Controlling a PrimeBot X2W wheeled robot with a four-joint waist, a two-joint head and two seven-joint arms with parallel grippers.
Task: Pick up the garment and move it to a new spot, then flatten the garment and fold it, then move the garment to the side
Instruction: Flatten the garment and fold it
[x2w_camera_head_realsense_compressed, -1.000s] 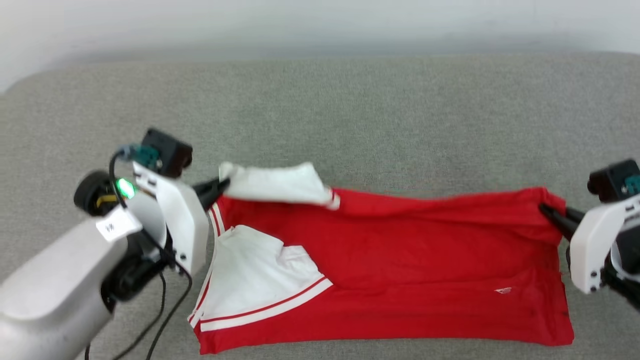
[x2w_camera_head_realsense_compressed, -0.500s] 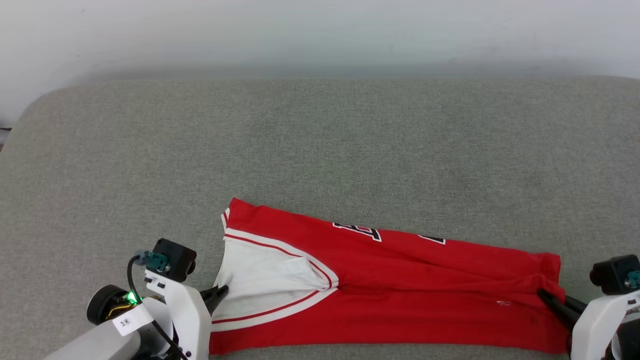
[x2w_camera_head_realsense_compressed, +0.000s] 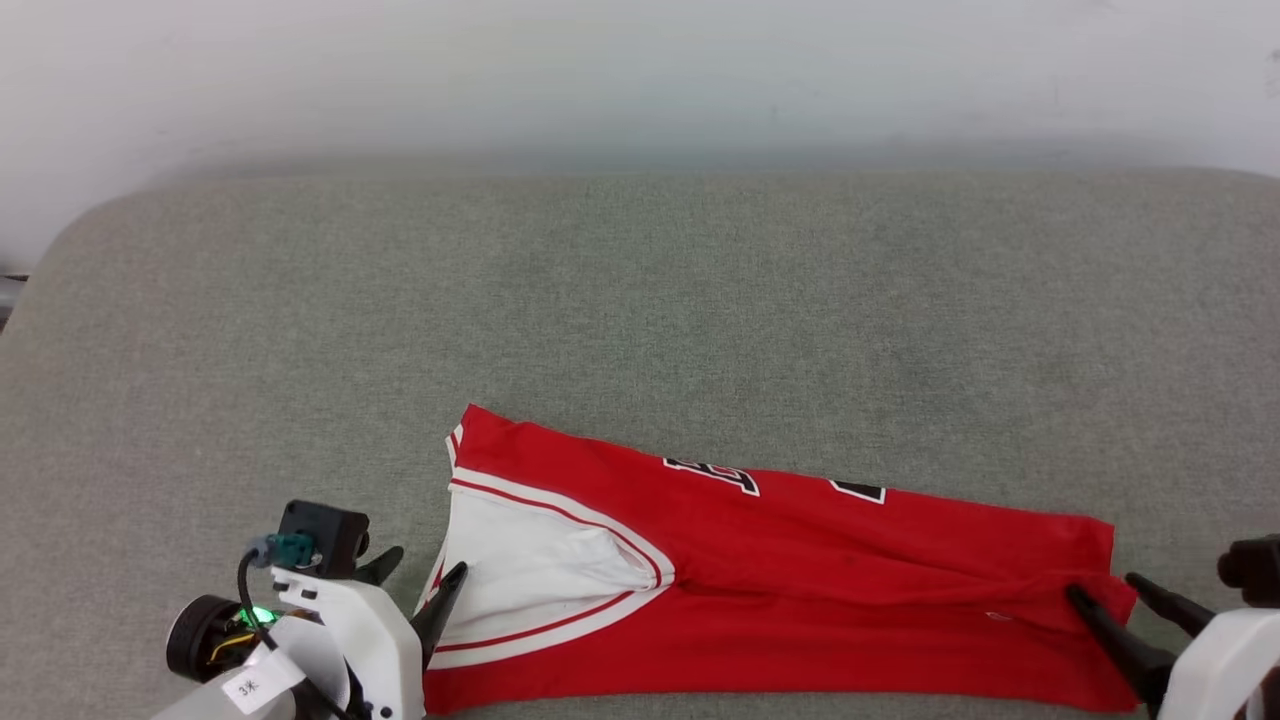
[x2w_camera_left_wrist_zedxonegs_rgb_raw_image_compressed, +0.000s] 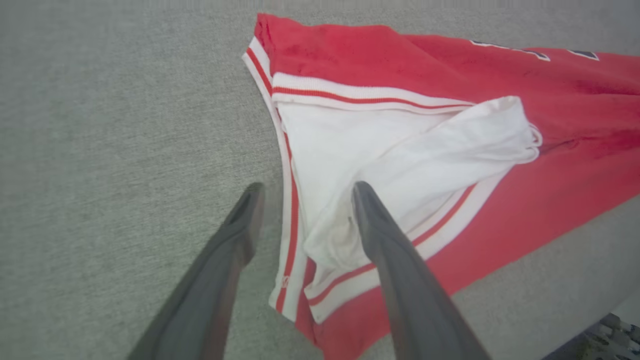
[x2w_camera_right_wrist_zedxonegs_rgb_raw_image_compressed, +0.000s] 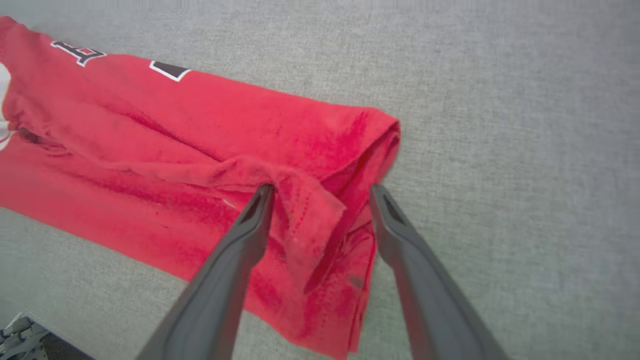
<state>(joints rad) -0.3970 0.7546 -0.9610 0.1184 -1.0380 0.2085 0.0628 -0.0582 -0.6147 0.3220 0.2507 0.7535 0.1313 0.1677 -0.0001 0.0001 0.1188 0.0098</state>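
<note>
The garment (x2w_camera_head_realsense_compressed: 800, 560) lies folded lengthwise on the grey padded surface, close to its front edge. It is red, with a white sleeve (x2w_camera_head_realsense_compressed: 530, 570) at its left end and pieces of black lettering along its far fold. My left gripper (x2w_camera_head_realsense_compressed: 420, 580) stands open at the sleeve end; in the left wrist view the garment's (x2w_camera_left_wrist_zedxonegs_rgb_raw_image_compressed: 375, 55) striped trim lies between the fingers of that gripper (x2w_camera_left_wrist_zedxonegs_rgb_raw_image_compressed: 307, 192), loose. My right gripper (x2w_camera_head_realsense_compressed: 1110, 595) is open at the hem end. There a bunched corner of the garment (x2w_camera_right_wrist_zedxonegs_rgb_raw_image_compressed: 150, 125) sits between the spread fingers of that gripper (x2w_camera_right_wrist_zedxonegs_rgb_raw_image_compressed: 322, 192).
The grey fabric surface (x2w_camera_head_realsense_compressed: 640, 300) stretches wide behind and to both sides of the garment, ending at a pale wall (x2w_camera_head_realsense_compressed: 640, 80) at the back. Its front edge runs just below the garment, and its left corner is rounded.
Both grippers carried the garment's far edge toward the front, folding it over, then opened and let go. The head view has shifted as well.
</note>
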